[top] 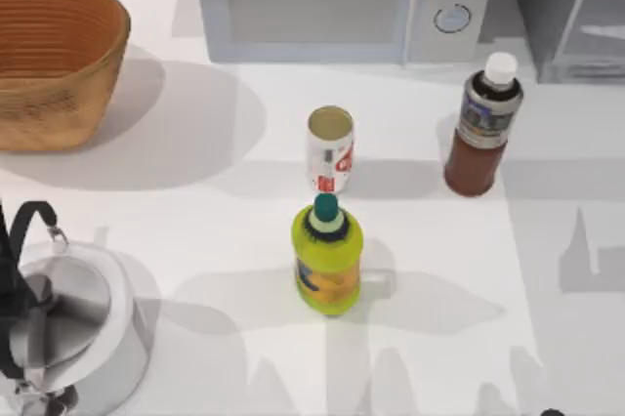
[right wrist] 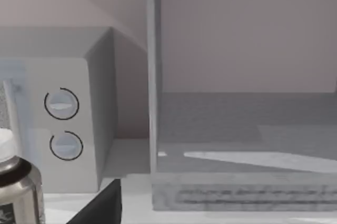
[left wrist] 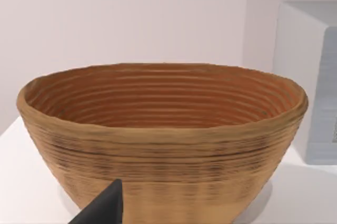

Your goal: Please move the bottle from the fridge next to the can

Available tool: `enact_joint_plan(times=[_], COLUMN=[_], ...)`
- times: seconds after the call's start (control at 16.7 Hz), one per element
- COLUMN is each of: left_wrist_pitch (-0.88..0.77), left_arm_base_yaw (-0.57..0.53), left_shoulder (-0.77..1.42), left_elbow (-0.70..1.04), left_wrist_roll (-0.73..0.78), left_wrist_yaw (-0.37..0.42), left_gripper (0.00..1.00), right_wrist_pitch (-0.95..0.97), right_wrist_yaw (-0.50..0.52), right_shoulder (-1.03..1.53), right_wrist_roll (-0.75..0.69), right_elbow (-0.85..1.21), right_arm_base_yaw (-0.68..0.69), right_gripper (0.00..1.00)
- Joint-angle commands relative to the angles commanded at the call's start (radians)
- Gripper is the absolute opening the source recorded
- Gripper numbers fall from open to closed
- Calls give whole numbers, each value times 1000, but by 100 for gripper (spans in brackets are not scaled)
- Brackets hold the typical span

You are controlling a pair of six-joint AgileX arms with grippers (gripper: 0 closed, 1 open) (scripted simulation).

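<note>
- Top view: the tall dark reddish-brown bottle with a white cap and silver-grey label [top: 483, 128] stands upright on the white tabletop [top: 195, 211], out of the fridge and towards the far right edge. The large dark grey fridge with a pale glassy door framed in light metal [top: 571, 11] sits at the far right corner, just behind it. I judge the removal done. What is left is closing the gap to the small white can with red markings and a dull gold top [top: 330, 150], which stands mid-tabletop, well apart from the bottle.
- A glossy yellow-green plastic bottle with a teal cap [top: 327, 260] stands just in front of the can. A ribbed woven basket [top: 54, 60] occupies the far left corner, a shiny steel kettle with a black handle [top: 59, 323] the near left corner, and a light grey boxy microwave with two round dials [top: 342, 1] the far edge.
- Left wrist view: a dark tip of my left claw [left wrist: 102, 208] faces the basket's coiled wall. I cannot tell its opening.
- Right wrist view: a dark tip of my right claw [right wrist: 105, 205] points at the fridge's smooth open interior, the bottle's cap and label beside it. I cannot tell its opening either.
</note>
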Motion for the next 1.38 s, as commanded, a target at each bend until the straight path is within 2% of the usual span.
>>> enact_joint_plan(times=[0.3, 0.72, 0.9, 1.08, 1.38], left_wrist_pitch=[0, 0, 0, 0, 0], left_arm_base_yaw=[0, 0, 0, 0, 0], left_shoulder=[0, 0, 0, 0, 0], left_elbow=[0, 0, 0, 0, 0], left_wrist_roll=[0, 0, 0, 0, 0], left_wrist_yaw=[0, 0, 0, 0, 0], left_gripper=[100, 100, 100, 100, 100], right_wrist_pitch=[-187, -202, -267, -428, -866], right_wrist_yaw=[-86, -92, -90, -90, -94], right_shoulder=[-229, -244, -295, -398, -625], right_wrist_roll=[-4, -4, -4, -4, -5], right_elbow=[-72, -73, -31, 54, 240], right_arm_base_yaw=[-84, -88, -90, -91, -90], right_gripper=[100, 100, 100, 100, 100])
